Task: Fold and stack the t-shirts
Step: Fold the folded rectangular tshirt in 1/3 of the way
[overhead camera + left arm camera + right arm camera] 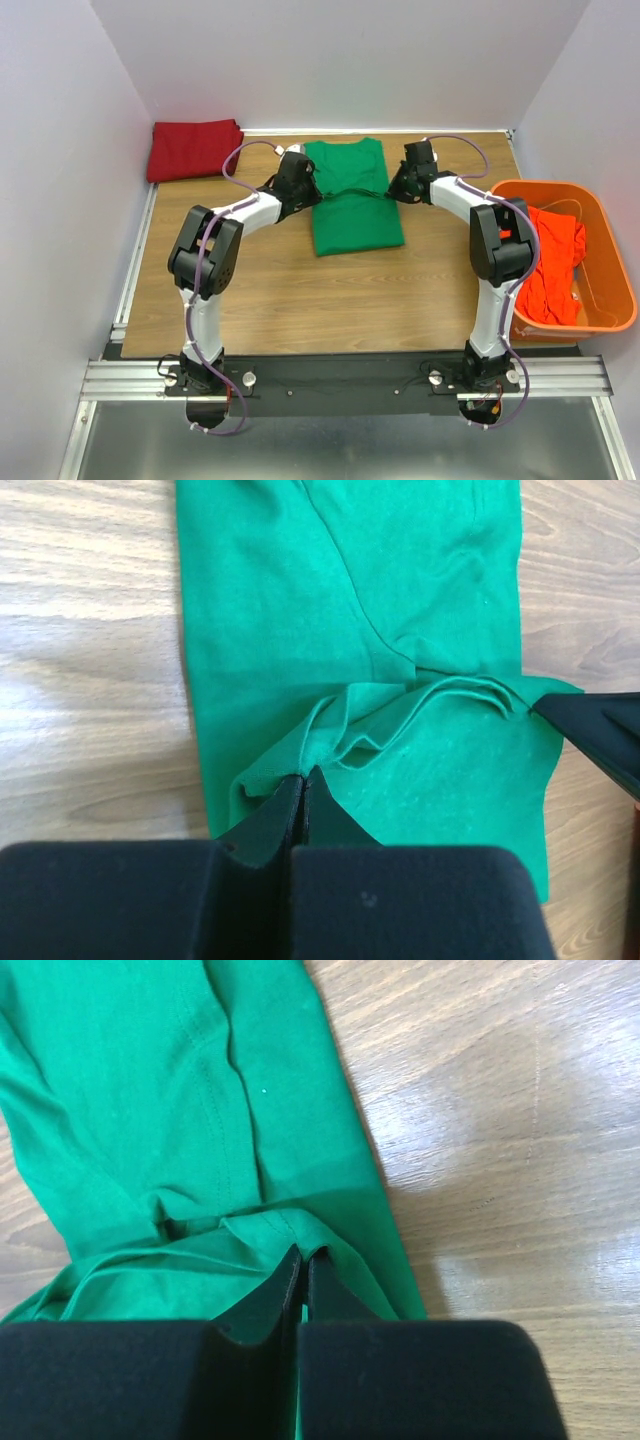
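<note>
The green t-shirt (352, 205) lies as a narrow folded strip in the middle of the table. My left gripper (318, 192) is shut on its left edge, seen pinching a cloth fold in the left wrist view (303, 777). My right gripper (388, 192) is shut on its right edge, with cloth pinched between the fingers in the right wrist view (304, 1254). The cloth between the two grippers is lifted and creased across the shirt (400, 720). The dark red t-shirt (193, 148) lies folded at the far left. The orange-red t-shirt (550, 265) lies crumpled in the basket.
The rigid orange plastic basket (610, 260) stands at the right edge of the table. White walls close the table at back and sides. Bare wood (300, 290) lies in front of the green shirt.
</note>
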`<state>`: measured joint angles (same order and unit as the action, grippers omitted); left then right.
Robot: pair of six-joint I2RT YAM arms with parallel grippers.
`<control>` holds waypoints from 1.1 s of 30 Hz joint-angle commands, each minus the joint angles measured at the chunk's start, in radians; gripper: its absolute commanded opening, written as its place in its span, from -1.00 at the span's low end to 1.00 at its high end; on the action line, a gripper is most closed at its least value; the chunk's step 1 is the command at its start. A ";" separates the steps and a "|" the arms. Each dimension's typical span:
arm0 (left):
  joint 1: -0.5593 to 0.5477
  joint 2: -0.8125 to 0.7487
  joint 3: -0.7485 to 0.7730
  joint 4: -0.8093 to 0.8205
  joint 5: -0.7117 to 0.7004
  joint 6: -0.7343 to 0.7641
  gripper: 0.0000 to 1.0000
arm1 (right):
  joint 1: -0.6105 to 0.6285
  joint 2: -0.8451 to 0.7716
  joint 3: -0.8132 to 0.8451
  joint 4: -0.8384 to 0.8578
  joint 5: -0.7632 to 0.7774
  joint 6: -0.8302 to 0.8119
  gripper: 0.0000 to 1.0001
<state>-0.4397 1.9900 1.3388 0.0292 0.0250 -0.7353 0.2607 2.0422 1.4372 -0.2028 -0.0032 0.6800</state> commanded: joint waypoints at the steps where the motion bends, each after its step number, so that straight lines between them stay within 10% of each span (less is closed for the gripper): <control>1: 0.006 0.036 0.033 0.011 0.035 0.028 -1.00 | -0.006 0.022 0.031 0.031 -0.038 0.003 -0.81; 6: 0.007 0.038 0.045 0.011 0.035 0.036 -0.87 | -0.009 0.029 0.054 0.031 -0.053 -0.008 -0.60; 12: 0.036 -0.029 0.040 0.011 0.027 0.060 -0.12 | -0.011 0.012 0.084 0.032 -0.081 -0.042 0.24; 16: 0.053 -0.092 0.031 0.009 0.018 0.086 0.08 | -0.011 -0.036 0.065 0.031 -0.103 -0.068 0.38; 33: -0.180 -0.148 -0.237 0.150 0.174 -0.013 -0.98 | 0.026 -0.332 -0.473 0.134 -0.176 0.013 0.08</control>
<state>-0.5869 1.8381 1.1641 0.1104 0.1352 -0.7151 0.2798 1.7542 1.0538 -0.1207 -0.1440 0.6662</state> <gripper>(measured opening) 0.032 0.547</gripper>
